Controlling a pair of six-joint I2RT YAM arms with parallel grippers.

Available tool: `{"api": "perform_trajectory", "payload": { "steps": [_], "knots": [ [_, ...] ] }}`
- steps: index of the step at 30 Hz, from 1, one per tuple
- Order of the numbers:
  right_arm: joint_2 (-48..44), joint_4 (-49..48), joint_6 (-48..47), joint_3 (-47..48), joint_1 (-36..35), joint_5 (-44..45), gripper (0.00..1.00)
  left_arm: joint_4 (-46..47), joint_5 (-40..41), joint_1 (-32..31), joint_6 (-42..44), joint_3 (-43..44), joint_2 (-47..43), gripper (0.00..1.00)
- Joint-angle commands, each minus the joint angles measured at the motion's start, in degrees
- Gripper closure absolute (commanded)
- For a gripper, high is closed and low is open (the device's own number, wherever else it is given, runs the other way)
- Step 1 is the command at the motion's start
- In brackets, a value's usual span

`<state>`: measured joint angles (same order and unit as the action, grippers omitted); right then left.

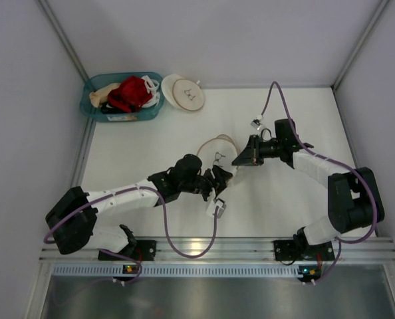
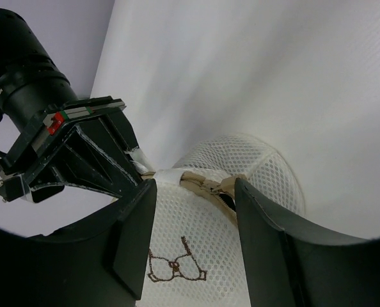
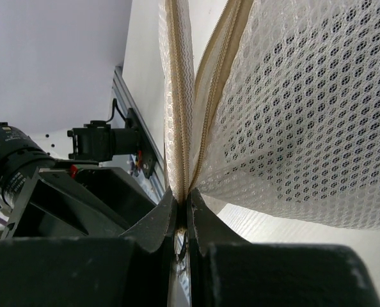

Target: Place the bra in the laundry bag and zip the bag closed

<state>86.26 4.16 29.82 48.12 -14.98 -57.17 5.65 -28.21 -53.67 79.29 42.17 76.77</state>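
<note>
The laundry bag (image 1: pixel 217 145) is held up on edge between my two grippers at mid-table. In the left wrist view its pale mesh lid (image 2: pixel 196 224) carries a small brown bra mark. My left gripper (image 2: pixel 195 185) (image 1: pixel 219 177) is part open at the bag, one finger on each side of the lid. My right gripper (image 3: pixel 183 195) (image 1: pixel 241 159) is shut on the bag's tan rim zip (image 3: pixel 196 128), where the two rows of teeth meet. The bra shows only as a dark mass through the mesh (image 3: pixel 292 147) and in the zip gap (image 2: pixel 227 199).
A teal basket (image 1: pixel 91 106) at the back left holds a red garment (image 1: pixel 130 93) and a beige garment (image 1: pixel 104 93). A second round bag with a tan-rimmed lid (image 1: pixel 184 93) lies beside it. Grey walls enclose the table; a metal rail (image 1: pixel 217 249) runs along the front.
</note>
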Motion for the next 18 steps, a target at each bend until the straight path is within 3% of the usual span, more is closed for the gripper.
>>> {"api": "perform_trajectory", "payload": {
  "steps": [1, 5, 18],
  "knots": [
    [0.0, -0.6, -0.6, 2.6, -1.0, -1.7, 1.0, 3.0, -2.6, -0.1, 2.1, -1.4, -1.1, 0.42],
    [0.5, 0.8, -1.9, 2.7, -1.0, -2.0, 1.0, 3.0, -3.5, -0.2, 7.3, -3.9, -1.8, 0.42],
    [0.8, 0.8, -1.8, 2.0, -1.3, -3.2, 1.0, 5.2, -2.5, -0.4, 11.2, -3.9, 0.8, 0.42]
  ]
}}
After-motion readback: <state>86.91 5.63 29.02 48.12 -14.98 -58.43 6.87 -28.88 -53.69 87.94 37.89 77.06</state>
